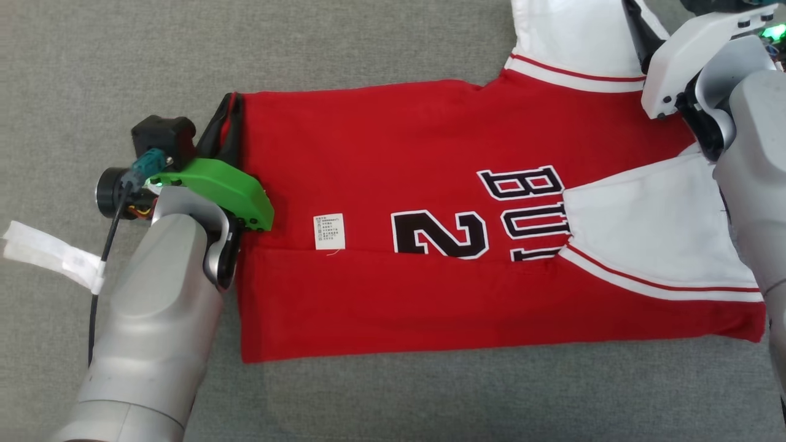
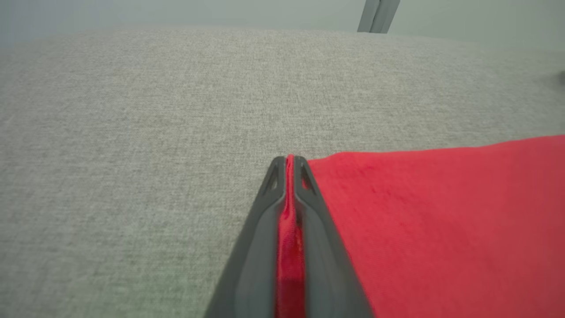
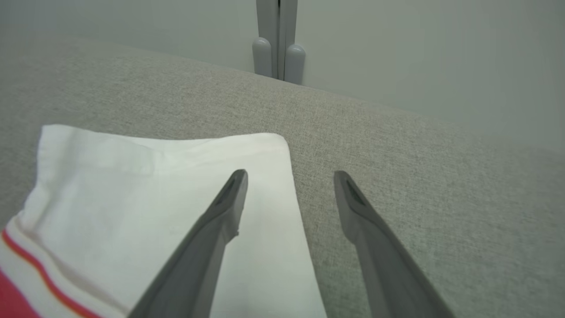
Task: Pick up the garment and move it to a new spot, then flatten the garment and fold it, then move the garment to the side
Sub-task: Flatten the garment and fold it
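The garment lies spread on the grey fabric surface, hem to the left and white sleeves to the right. Its near long edge is folded over the body, covering the lower part of the black-and-white number 2 and the lettering. A white label sits just above this fold line. The near sleeve lies folded across the chest.

The left gripper is at the far left corner of the hem, its fingers pressed together on a thin ridge of red cloth. The right gripper stands spread above the far sleeve. One finger is over the white cloth and the other over the grey surface. Contact cannot be told.
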